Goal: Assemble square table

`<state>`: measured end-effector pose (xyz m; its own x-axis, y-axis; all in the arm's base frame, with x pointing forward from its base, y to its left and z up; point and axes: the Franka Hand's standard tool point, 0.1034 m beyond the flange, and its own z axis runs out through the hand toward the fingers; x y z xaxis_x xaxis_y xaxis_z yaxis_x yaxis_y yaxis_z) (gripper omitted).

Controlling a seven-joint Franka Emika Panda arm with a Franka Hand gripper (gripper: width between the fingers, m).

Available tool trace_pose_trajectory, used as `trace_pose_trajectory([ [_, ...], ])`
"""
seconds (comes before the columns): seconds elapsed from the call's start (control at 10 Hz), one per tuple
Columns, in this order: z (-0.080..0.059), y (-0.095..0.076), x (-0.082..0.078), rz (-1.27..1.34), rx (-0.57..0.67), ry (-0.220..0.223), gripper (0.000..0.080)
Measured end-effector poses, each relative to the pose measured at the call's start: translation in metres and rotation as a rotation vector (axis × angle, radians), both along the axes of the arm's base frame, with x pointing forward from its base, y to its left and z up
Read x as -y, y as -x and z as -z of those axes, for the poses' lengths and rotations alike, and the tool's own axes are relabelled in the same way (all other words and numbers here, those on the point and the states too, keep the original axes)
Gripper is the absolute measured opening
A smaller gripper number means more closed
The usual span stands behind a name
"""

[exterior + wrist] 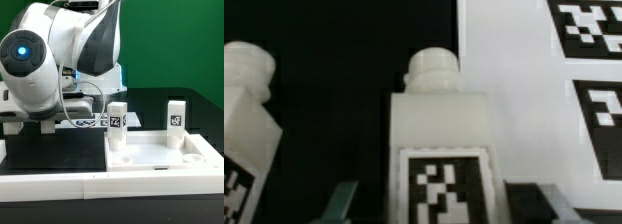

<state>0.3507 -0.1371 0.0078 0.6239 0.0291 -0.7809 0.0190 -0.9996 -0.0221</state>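
Pincer [441, 204] brackets a tagged white table leg [441, 125] from both sides.

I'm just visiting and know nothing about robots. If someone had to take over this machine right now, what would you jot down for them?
Gripper: jaws straddle a loose leg; whether they pinch it yet, I cannot tell.
Parts: second loose leg lies beside it on the black table, with the marker board on its other side. The table top sits on the exterior view's right.
Done: left upright leg and right upright leg stand at its far corners; how tight, unseen.
Left: fit both loose legs.
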Motion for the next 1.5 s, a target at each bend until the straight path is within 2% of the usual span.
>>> trace_pose_trajectory([
  [0.2,-0.001,0.000,0.000,-0.001,-0.004,-0.004,0.0287],
  [0.4,-0.017,-0.007,-0.004,0.004,-0.008,-0.017,0.0287],
  [0.5,-0.031,-0.011,-0.009,0.010,-0.017,-0.029,0.0288],
  [0.6,-0.052,-0.018,-0.015,0.015,-0.019,-0.045,0.0288],
  [0.7,-0.066,-0.024,-0.018,0.021,-0.027,-0.054,0.0288],
  [0.8,-0.074,-0.030,-0.019,0.023,-0.027,-0.058,0.0289],
  [1.0,-0.067,-0.032,-0.017,0.017,0.017,-0.053,0.0289],
  [1.2,-0.066,-0.043,-0.015,0.001,0.175,-0.048,0.0290],
  [1.3,-0.075,-0.046,-0.020,0.008,0.206,-0.047,0.0290],
  [1.5,-0.101,-0.076,-0.025,0.012,0.327,-0.057,0.0290],
])
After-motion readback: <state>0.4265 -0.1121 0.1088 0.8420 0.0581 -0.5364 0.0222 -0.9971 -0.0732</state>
